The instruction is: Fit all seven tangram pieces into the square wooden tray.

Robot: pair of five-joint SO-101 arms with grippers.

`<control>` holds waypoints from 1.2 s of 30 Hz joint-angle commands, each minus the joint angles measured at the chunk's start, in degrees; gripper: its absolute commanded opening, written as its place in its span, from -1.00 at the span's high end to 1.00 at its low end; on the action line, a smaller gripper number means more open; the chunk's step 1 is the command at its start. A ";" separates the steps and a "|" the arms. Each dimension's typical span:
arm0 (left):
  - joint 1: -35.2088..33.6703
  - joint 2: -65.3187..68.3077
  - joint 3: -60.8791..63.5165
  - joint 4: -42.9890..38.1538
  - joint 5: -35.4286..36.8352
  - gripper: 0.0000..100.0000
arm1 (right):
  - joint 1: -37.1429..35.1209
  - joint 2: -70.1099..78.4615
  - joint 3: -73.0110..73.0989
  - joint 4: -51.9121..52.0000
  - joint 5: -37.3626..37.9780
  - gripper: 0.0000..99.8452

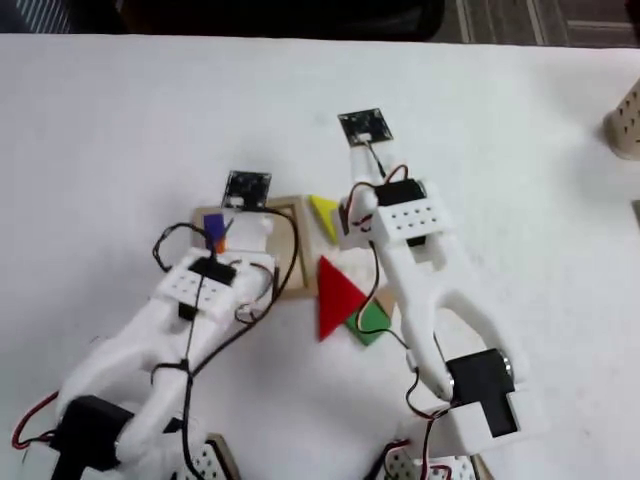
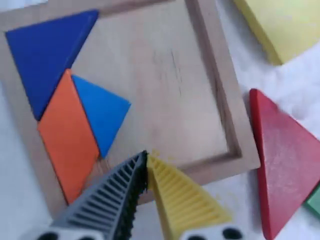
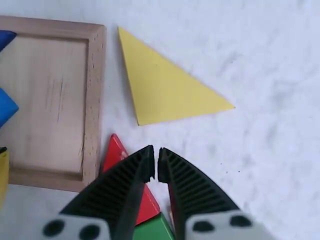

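White table (image 1: 120, 130) holds the wooden tray (image 2: 220, 90), red triangle (image 2: 285, 165) just beside.

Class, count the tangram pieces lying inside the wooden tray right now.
3: a dark blue triangle in one corner, an orange parallelogram touching it, a light blue triangle beside the orange. The left gripper hides one tray edge.

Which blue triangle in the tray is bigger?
The dark blue triangle in a corner of the tray; the light blue triangle beside the orange parallelogram is smaller.
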 commanded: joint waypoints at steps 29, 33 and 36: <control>-7.69 -1.27 -1.32 -5.36 -1.05 0.95 | 0.31 -1.01 -0.44 -0.75 -0.09 0.96; -7.34 -5.41 1.05 -5.45 -1.05 0.95 | 0.31 -0.84 -0.44 -0.75 -0.09 0.96; -7.52 -7.16 1.32 -5.01 -1.14 0.95 | 0.31 -0.84 -0.44 -0.48 -0.09 0.96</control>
